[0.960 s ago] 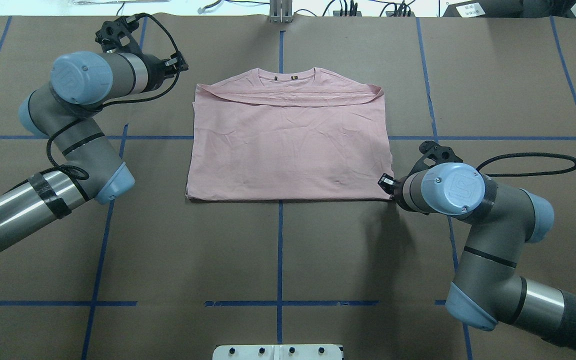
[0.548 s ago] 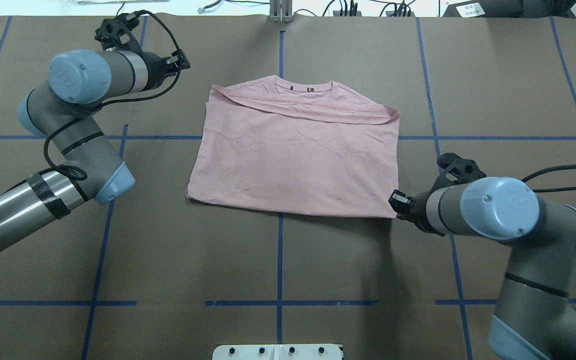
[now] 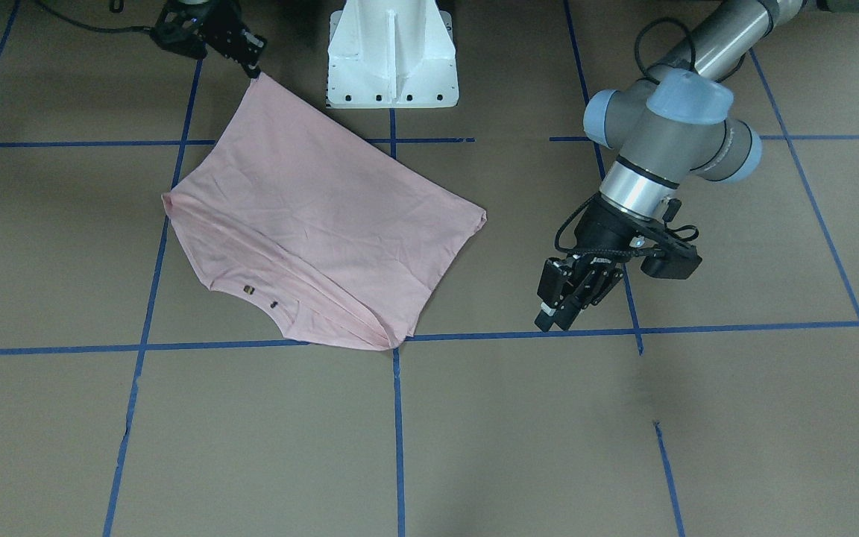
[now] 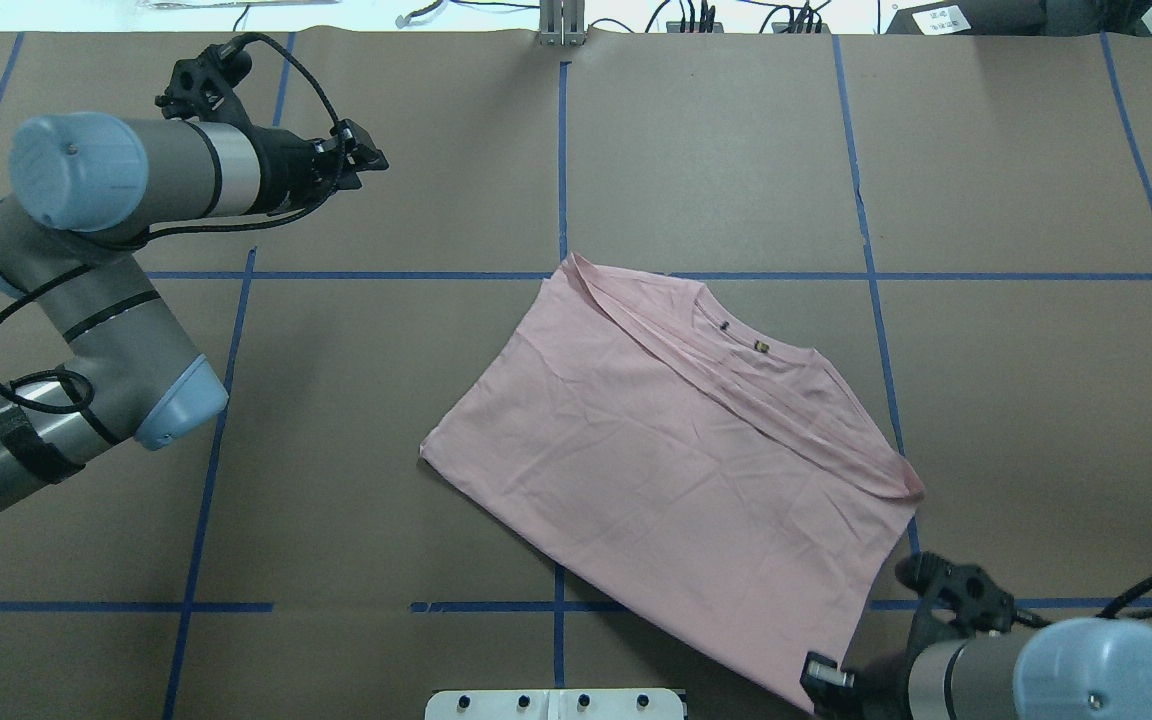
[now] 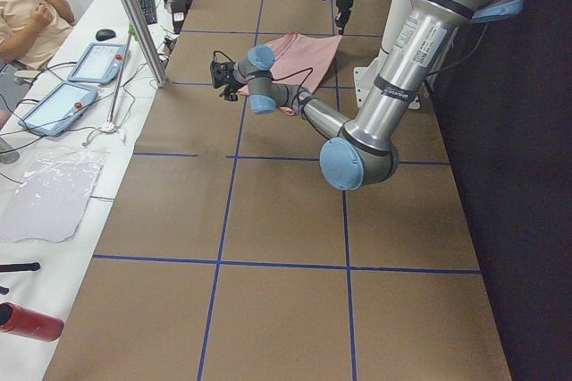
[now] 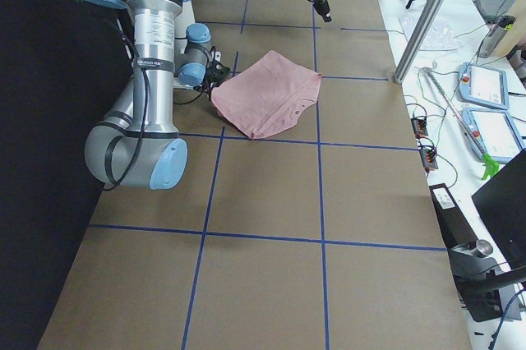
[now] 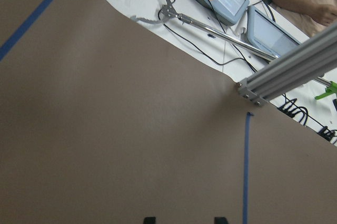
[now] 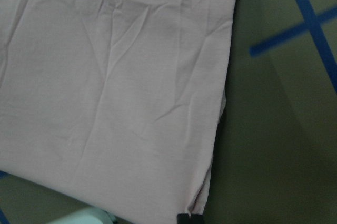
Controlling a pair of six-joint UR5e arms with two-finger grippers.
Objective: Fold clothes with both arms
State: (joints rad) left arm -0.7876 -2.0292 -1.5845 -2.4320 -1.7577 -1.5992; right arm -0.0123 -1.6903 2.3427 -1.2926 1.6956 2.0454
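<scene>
T-shirt: pink and folded flat. It lies crooked on the counter, in the middle and lower right of the overhead view. Its collar points to the upper right there.
How it feels: I think it is soft, light and floppy. Pulled by one corner, it may sag and slide, and the layers may slip apart.
Where to hold: the corners and folded edges look best, pinching all the layers together.
Right gripper: clamped on the shirt's corner, at the bottom right of the overhead view.
Left gripper: in the upper left of the overhead view, well apart from the shirt. It is partly open and holds nothing.
Front-facing view: shows the pinch on the corner clearly, at the upper left, near the white pedestal. The overhead view cuts that gripper off at its bottom edge.
Right wrist view: shows the wrinkles and stacked layers at the shirt's edge up close.
Left wrist view: shows bare counter, a cluttered white table beyond it and two fingertips with a gap between them, and no shirt.
Drawing on the shirt: none shows in any view.
</scene>
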